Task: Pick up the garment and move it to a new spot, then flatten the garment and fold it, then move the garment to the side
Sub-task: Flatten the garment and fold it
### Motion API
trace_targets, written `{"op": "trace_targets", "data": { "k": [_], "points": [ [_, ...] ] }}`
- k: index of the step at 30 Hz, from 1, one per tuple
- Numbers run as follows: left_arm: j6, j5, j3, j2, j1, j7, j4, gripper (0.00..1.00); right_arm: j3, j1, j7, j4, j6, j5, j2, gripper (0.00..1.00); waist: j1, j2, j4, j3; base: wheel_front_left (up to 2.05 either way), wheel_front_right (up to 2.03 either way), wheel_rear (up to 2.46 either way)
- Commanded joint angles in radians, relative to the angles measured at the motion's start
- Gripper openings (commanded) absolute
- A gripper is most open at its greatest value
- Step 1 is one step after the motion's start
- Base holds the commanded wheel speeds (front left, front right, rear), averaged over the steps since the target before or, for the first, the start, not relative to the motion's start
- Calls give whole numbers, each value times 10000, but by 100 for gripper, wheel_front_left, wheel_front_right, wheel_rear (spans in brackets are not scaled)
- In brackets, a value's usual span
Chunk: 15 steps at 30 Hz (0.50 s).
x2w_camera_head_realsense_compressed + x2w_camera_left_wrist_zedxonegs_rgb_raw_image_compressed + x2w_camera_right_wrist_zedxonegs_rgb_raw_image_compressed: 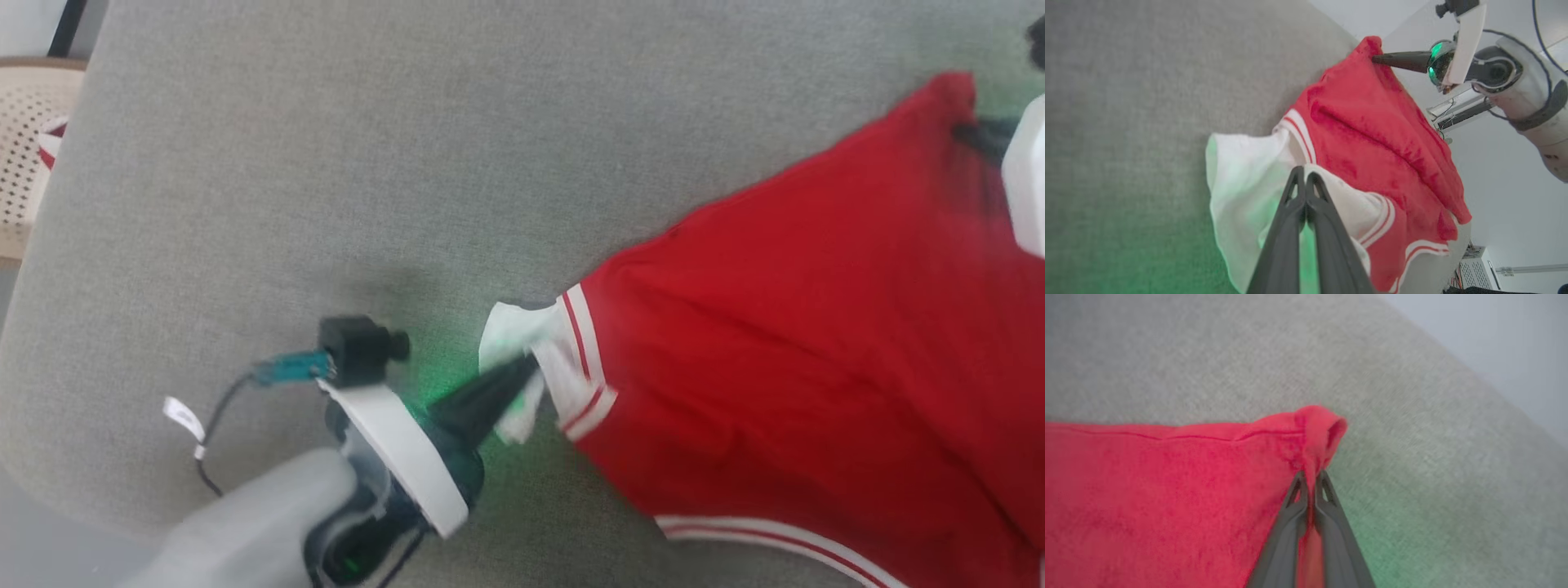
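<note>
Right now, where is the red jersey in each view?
Head view: jersey across the right half, white sleeve at centre.
Left wrist view: centre to right, sleeve nearest.
Right wrist view: lower left.
Shared landmark: its red corner pinched by the right gripper.

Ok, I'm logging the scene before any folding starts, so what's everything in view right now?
garment: one, red with a white sleeve and striped trim, lying on the right part of the grey surface, pinched at two ends.
grey surface: one, grey fabric, under the garment.
basket: one, beige and perforated, at the head view's far left, beside the surface.
cloth: one, red and white, in the basket.
left gripper: one, dark fingers, shut on the garment's white sleeve.
right gripper: one, dark fingers, shut on a red corner of the garment.
</note>
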Motion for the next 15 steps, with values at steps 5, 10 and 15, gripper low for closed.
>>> {"op": "trace_targets", "data": {
  "k": [5,10,15],
  "points": [
    [18,262,1336,-10,117,-46,-77,0,-586,-283,-1063,659,-20,695,501,0,0,0,-313,-509,0,0,0],
    [18,-214,2166,138,-576,-46,-194,0,-1170,-611,-1767,1264,-17,1226,962,0,0,0,-673,-682,0,0,0],
    [18,-809,2781,304,-1914,33,479,0,-1934,-1303,-2800,2138,-18,1196,1389,0,0,0,-1076,-530,0,0,0]
  ]
}}
